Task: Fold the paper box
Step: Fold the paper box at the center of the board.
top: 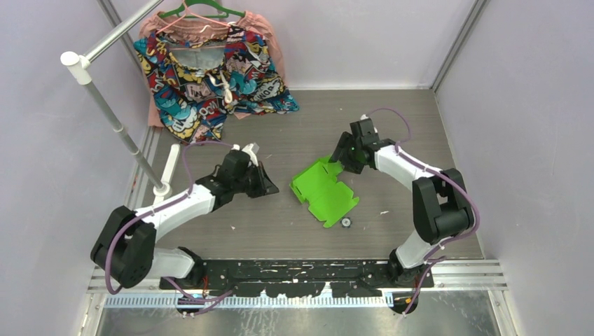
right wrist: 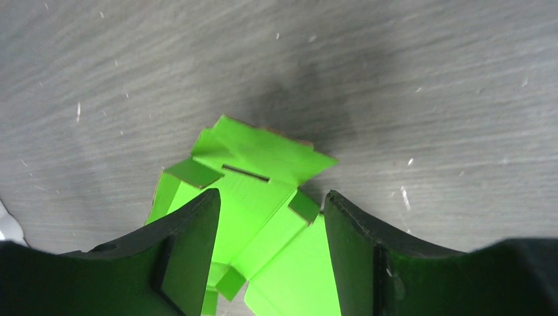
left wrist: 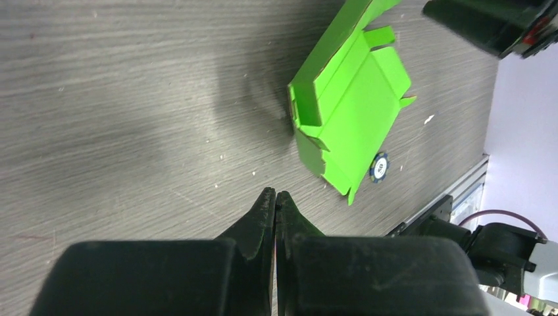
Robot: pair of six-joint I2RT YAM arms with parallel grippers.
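Note:
The paper box (top: 323, 190) is a bright lime-green die-cut card lying partly folded on the grey table, with its flaps and tabs raised. My right gripper (top: 343, 155) hangs over the box's far end. In the right wrist view the right gripper (right wrist: 271, 195) is open, with its fingers (right wrist: 191, 237) wide apart on either side of the box's (right wrist: 263, 197) slotted panel. My left gripper (top: 270, 183) moves in the air left of the box and does not touch it. In the left wrist view the left gripper (left wrist: 276, 193) is shut on nothing, and the box (left wrist: 355, 112) lies ahead of it.
A small round blue chip (top: 345, 222) lies at the box's near corner, also seen as the chip (left wrist: 379, 166). A colourful patterned garment (top: 210, 77) hangs on a hanger at the back left. A white rack pole (top: 119, 119) slants down on the left. Purple walls enclose the table.

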